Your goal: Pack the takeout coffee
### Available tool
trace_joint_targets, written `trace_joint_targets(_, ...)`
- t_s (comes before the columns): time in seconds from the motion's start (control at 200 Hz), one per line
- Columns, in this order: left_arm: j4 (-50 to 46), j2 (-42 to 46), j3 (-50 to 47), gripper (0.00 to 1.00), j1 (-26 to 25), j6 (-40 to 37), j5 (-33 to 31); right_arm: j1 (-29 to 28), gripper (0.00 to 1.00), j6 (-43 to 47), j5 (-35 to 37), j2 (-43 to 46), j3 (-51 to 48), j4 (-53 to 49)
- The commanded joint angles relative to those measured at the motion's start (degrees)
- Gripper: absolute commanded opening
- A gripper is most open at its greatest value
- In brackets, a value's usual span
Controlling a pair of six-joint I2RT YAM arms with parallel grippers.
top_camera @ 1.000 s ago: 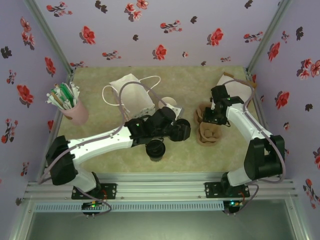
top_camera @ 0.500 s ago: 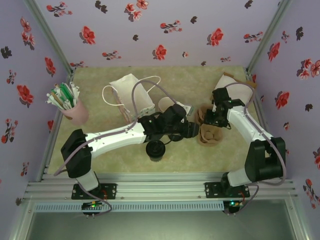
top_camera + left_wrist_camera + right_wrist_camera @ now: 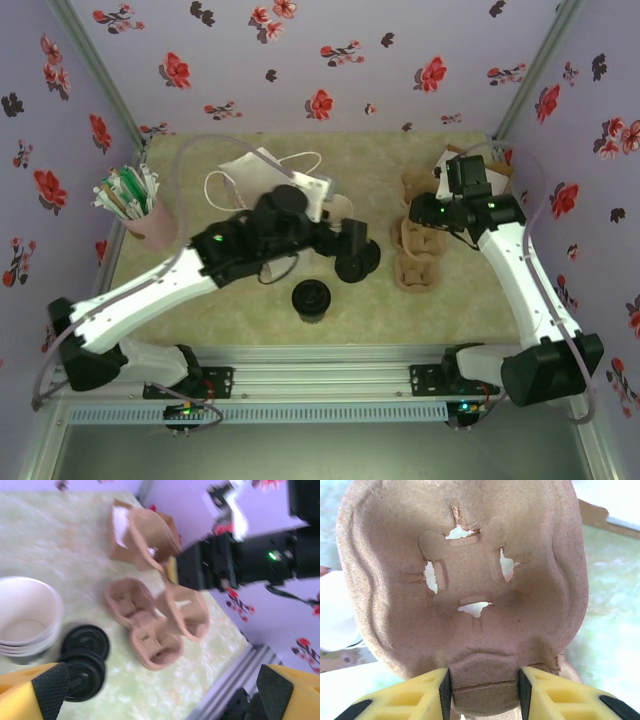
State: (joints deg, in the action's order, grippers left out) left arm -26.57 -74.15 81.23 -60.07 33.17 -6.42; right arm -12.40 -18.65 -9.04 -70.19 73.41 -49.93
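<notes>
The takeout coffee (image 3: 312, 299), a dark cup under a round black lid, stands alone near the table's front centre. My left gripper (image 3: 346, 246) hovers behind it, over a pile of loose black lids (image 3: 359, 263). In the left wrist view this gripper (image 3: 162, 692) is open with nothing between its yellow fingers (image 3: 42, 692). My right gripper (image 3: 482, 690) is shut on the middle of a brown pulp cup carrier (image 3: 465, 580). From above, that gripper (image 3: 421, 221) holds the carrier (image 3: 413, 238) just above another carrier (image 3: 418, 268) lying on the table.
A stack of lidless cups (image 3: 25, 615) stands beside the lids (image 3: 84, 656). A white bag (image 3: 262, 186) lies at the back, left of centre. A pink cup of stirrers (image 3: 136, 206) stands far left. A brown paper bag (image 3: 470, 160) is at the back right.
My left gripper has opened, and its arm has risen. The right arm has shifted with the carrier in its grip. The coffee has not moved.
</notes>
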Motion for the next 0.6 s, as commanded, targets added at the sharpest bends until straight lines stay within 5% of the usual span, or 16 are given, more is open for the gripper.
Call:
trace_joint_targets(0.0,-9.56,4.45,3.41,1.0,6.52,-4.52,-3.54,-2.08,0.41,-0.15,-2.11,1.96,4.2,-3.73)
trace_joint_targets(0.27,-18.27,4.09,13.51,0.99,31.44,-7.0,5.75,-9.15,0.41,-1.28,-4.86,2.35,13.7,-5.97)
trace_joint_targets(0.59,-13.7,-9.83,18.77,0.95,55.77,0.73,22.21,-20.91,0.41,-3.08,-6.78,-4.64,28.42,-6.01)
